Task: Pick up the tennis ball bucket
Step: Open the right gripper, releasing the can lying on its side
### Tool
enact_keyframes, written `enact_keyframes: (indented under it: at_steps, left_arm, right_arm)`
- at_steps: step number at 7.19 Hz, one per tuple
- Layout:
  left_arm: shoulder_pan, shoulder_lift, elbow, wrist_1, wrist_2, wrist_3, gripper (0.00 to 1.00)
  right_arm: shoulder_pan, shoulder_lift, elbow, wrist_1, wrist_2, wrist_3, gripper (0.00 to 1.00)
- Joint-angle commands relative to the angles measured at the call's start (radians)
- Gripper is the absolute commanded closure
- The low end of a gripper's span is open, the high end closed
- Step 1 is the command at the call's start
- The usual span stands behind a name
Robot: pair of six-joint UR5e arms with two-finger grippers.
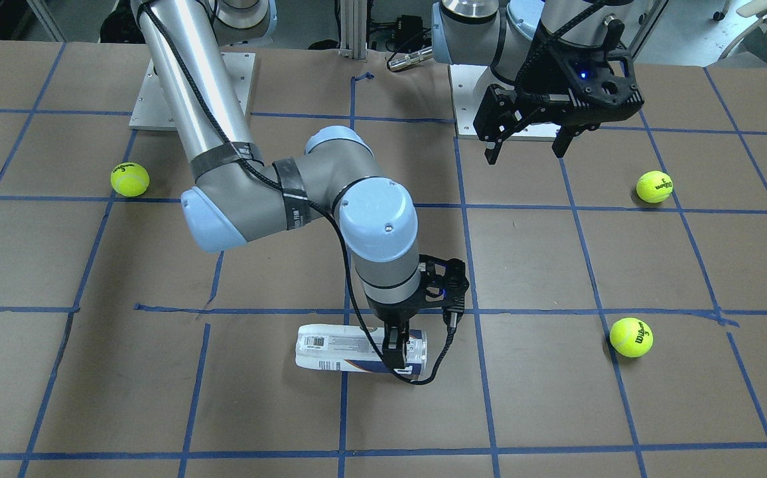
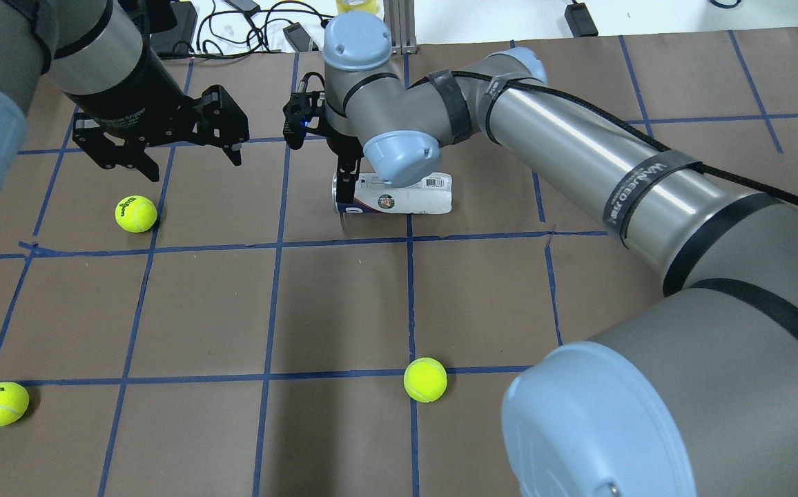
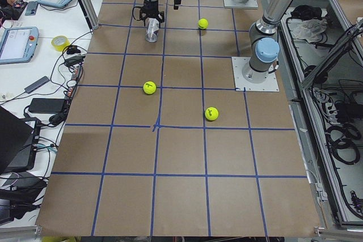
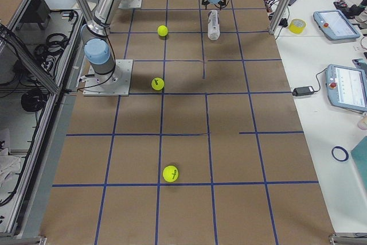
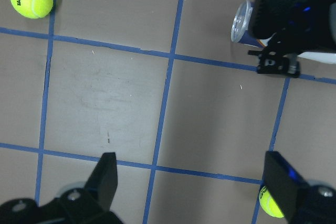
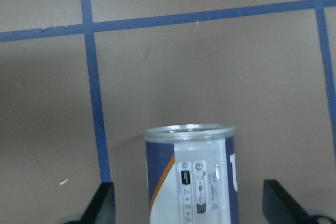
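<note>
The tennis ball bucket (image 1: 337, 345) lies on its side on the brown table, a clear tube with a white-and-navy label and a silvery rim; it also shows in the overhead view (image 2: 406, 197). My right gripper (image 1: 395, 345) is down over the tube near its rim end. In the right wrist view the tube (image 6: 189, 177) sits between my two fingers (image 6: 102, 203), with a gap on each side, so the right gripper is open above it. My left gripper (image 1: 526, 143) hangs open and empty above the table, away from the tube (image 5: 242, 22).
Four yellow-green tennis balls lie loose on the table (image 1: 25, 265): two (image 1: 130, 179) on my right side, one (image 1: 654, 186) and another (image 1: 631, 337) on my left side. Blue tape lines grid the table. Both arm bases stand at the robot's edge.
</note>
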Motion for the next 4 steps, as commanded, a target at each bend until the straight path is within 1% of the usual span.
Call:
enact_keyframes:
  at_steps: [1,2,3,4]
  left_arm:
    - [0.007,-0.025,0.001,0.015,-0.024,0.023,0.00]
    - [0.019,-0.043,0.001,0.026,-0.118,0.042,0.00]
    - [0.025,-0.074,0.003,0.043,-0.183,0.037,0.00]
    - [0.050,-0.110,0.003,0.122,-0.216,0.045,0.00]
  right_arm:
    - [-0.112,-0.100,-0.001,0.131,0.052,0.007,0.00]
    - [-0.160,-0.177,0.001,0.261,0.056,0.007,0.00]
    - [-0.213,-0.256,0.001,0.367,0.057,0.012,0.00]
    - [-0.238,-0.319,0.002,0.416,0.058,0.153,0.00]
